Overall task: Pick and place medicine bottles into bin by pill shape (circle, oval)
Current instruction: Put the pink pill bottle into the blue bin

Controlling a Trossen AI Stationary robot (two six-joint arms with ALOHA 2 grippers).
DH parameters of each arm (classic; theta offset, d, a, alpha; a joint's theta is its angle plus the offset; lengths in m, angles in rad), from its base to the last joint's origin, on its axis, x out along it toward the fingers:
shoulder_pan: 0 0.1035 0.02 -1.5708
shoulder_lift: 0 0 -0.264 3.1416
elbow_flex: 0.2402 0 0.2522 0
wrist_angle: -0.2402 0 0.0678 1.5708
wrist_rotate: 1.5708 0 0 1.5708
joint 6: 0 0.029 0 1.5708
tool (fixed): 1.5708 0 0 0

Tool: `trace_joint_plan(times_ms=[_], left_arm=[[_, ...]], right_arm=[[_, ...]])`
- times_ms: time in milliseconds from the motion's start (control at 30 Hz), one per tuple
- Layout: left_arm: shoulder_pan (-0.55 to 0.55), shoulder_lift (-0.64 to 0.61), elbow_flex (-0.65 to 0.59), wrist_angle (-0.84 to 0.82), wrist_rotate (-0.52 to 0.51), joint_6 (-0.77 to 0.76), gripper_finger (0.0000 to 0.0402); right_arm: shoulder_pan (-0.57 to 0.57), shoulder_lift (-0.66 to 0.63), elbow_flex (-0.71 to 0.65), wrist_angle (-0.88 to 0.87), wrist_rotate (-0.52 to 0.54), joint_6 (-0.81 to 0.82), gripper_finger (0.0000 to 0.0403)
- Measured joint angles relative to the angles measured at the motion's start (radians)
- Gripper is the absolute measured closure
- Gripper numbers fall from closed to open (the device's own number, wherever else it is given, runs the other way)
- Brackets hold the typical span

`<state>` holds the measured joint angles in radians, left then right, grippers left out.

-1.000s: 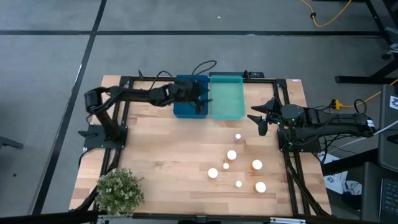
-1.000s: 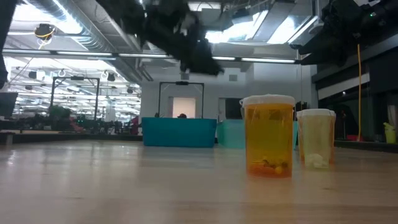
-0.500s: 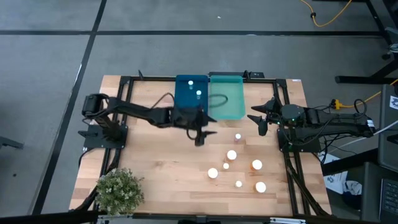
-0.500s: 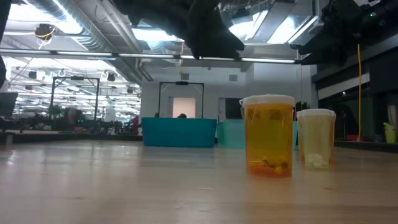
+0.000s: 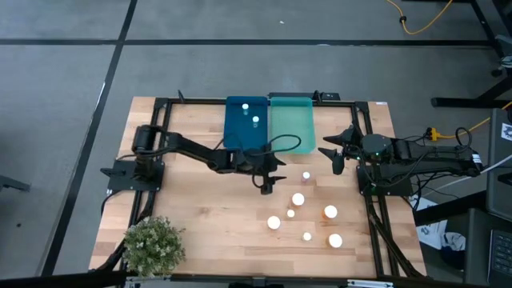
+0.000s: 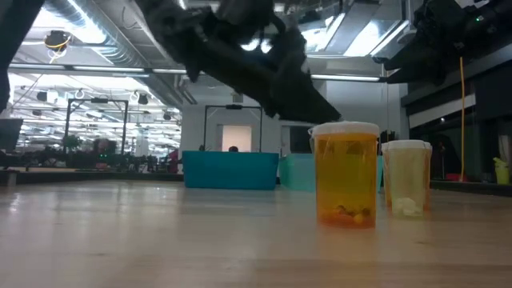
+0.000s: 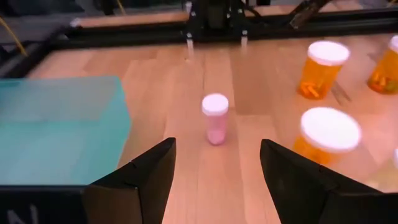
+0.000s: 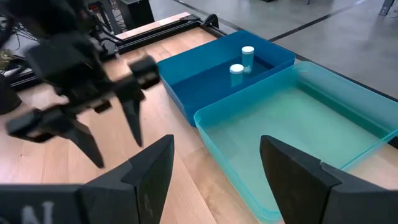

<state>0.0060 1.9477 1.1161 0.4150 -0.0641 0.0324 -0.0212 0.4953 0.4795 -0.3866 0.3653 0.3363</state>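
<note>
Several white-capped medicine bottles stand upright on the wooden table at the near right, among them a small pink one and amber ones. Two more bottles stand in the blue bin; the teal bin beside it holds none. My left gripper is open and empty, just left of the pink bottle, which lies ahead between its fingers. My right gripper is open and empty at the table's right, near the teal bin.
A potted plant stands at the near left corner. A black frame runs around the table's edges. In the low view an amber bottle and a paler one stand in front of the bins.
My left gripper has gone from above the blue bin toward the table's near edge and right, down toward the small pink bottle. The two bottles in the blue bin have come into sight behind it. The bottles on the table have not moved.
</note>
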Motion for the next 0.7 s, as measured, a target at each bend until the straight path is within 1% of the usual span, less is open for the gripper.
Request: trace_joint_plan(times_ms=[100, 200, 300, 400, 467, 633, 700], left_arm=[[0.022, 0.07, 0.075, -0.029, 0.041, -0.016, 0.0177], [0.034, 0.135, 0.182, -0.088, 0.057, 0.006, 0.0177], [0.041, 0.183, 0.286, -0.207, 0.059, 0.029, 0.0177], [0.042, 0.21, 0.354, -0.323, 0.059, 0.03, 0.0177], [0.041, 0.22, 0.374, -0.336, 0.06, 0.031, 0.0177], [0.044, 0.222, 0.378, -0.333, 0.085, 0.031, 0.0177], [0.044, 0.222, 0.378, -0.332, 0.086, 0.032, 0.0177]], right_arm=[[0.0, 0.0, 0.0, 0.0, 0.0, 0.0, 0.0163], [0.0, 0.0, 0.0, 0.0, 0.0, 0.0, 0.0163], [0.0, 0.0, 0.0, 0.0, 0.0, 0.0, 0.0163], [0.0, 0.0, 0.0, 0.0, 0.0, -0.001, 0.0163], [0.0, 0.0, 0.0, 0.0, 0.0, -0.002, 0.0163], [0.0, 0.0, 0.0, 0.005, 0.001, -0.003, 0.0163], [0.0, 0.0, 0.0, 0.044, 0.026, -0.005, 0.0163]])
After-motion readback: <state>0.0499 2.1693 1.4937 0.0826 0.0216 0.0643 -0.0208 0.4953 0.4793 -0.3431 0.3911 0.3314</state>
